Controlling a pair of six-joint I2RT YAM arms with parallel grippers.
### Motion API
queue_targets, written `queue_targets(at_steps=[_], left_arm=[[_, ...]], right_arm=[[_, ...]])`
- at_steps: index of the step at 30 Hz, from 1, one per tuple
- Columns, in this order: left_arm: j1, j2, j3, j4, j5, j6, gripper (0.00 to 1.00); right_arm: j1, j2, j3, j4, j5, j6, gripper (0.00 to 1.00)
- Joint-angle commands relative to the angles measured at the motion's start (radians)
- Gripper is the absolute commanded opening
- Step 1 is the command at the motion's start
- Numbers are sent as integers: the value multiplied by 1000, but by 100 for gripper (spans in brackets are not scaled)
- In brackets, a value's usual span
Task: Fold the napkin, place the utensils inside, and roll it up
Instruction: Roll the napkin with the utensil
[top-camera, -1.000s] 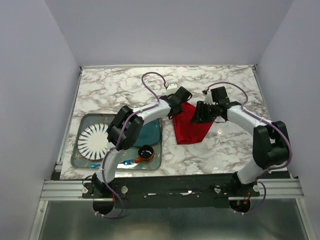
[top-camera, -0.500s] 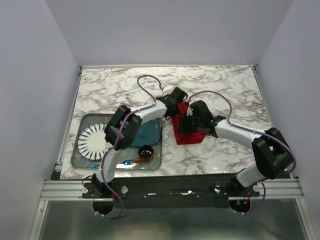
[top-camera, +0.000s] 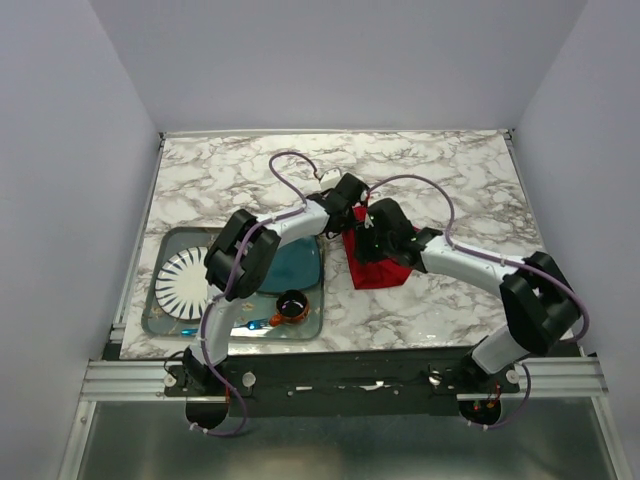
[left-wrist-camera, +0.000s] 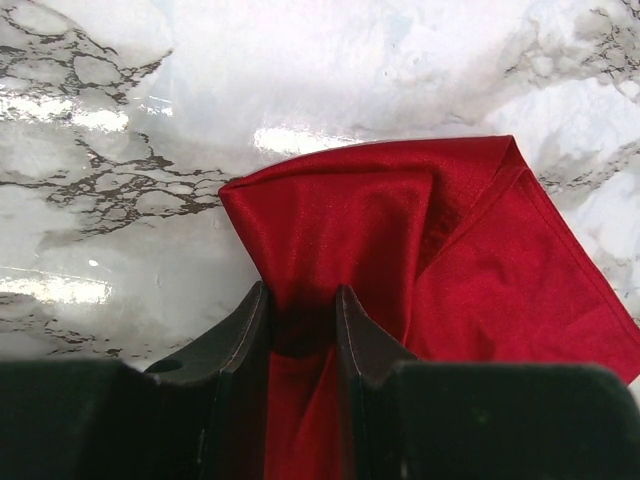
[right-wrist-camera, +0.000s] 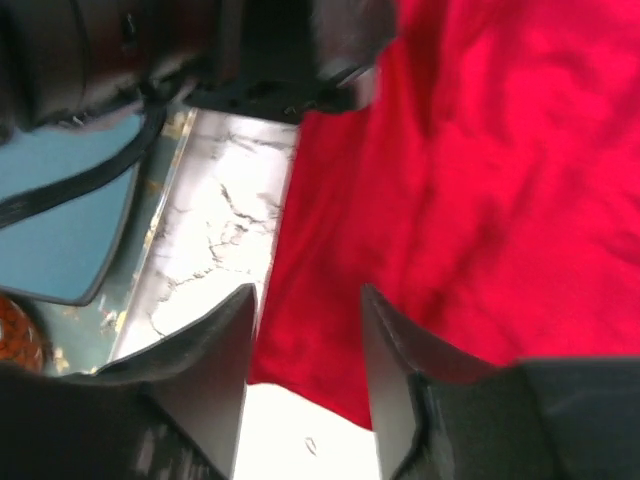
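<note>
The red napkin (top-camera: 386, 268) lies bunched on the marble table, right of the tray. In the left wrist view its far corners are spread flat and a fold of the napkin (left-wrist-camera: 480, 270) runs back between the jaws; my left gripper (left-wrist-camera: 300, 300) is shut on that fold. From above, the left gripper (top-camera: 352, 208) sits at the cloth's far edge. My right gripper (right-wrist-camera: 305, 300) stands open just over the napkin (right-wrist-camera: 480, 150), straddling its left edge with nothing gripped; from above the right gripper (top-camera: 368, 240) is right beside the left one. A blue plastic utensil is in the tray.
A grey tray (top-camera: 160, 322) at the left holds a white striped plate (top-camera: 188, 280), a blue plate (top-camera: 298, 266), a small dark cup (top-camera: 292, 303) and a blue plastic utensil (top-camera: 255, 323). The blue plate (right-wrist-camera: 60, 220) and left arm (right-wrist-camera: 150, 50) lie close to my right fingers.
My right gripper has swung from the napkin's right side across to its left edge. The left gripper, still holding the cloth, has shifted slightly left, and the napkin is drawn narrower.
</note>
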Motion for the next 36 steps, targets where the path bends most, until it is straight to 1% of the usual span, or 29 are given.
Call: queue_targets(at_steps=[1,3,5,9,12,13,16,21,24,28,31,33,36], left_arm=[[3,3,-37,-66,60,-29,0],[4,2,-49,-59,66,-33,0],[6,3,-51,-56,77,-36,0],[7,2,-56,-53,82,-39,0],[7,0,-59,-48,85,-42,0],[7,0,-59,-45,88,-44,0],[7,2,-59,-43,94,-42,0],[9,-3,-65,-42,105,-38,0],[11,-3,-65,-42,114,-36,0],[12,-6,-74,-40,128,-35,0],[12,-8,-80,-39,129,-30,0],[12,-8,-86,-31,140,-33,0],[17,-6,-91,-27,154,-42,0]], right_arm=[[37,114,19,81,50,-2,47],[71,117,7,124,91,5,46],[100,140,11,131,126,7,46],[115,195,22,145,165,2,47],[124,224,22,145,180,1,50],[131,229,22,144,194,2,55],[146,261,17,132,225,-1,62],[193,324,16,78,297,43,64],[221,347,4,73,323,54,68],[221,386,19,15,409,91,68],[221,346,13,18,427,71,66],[223,303,19,33,424,50,66],[224,245,28,68,391,4,66]])
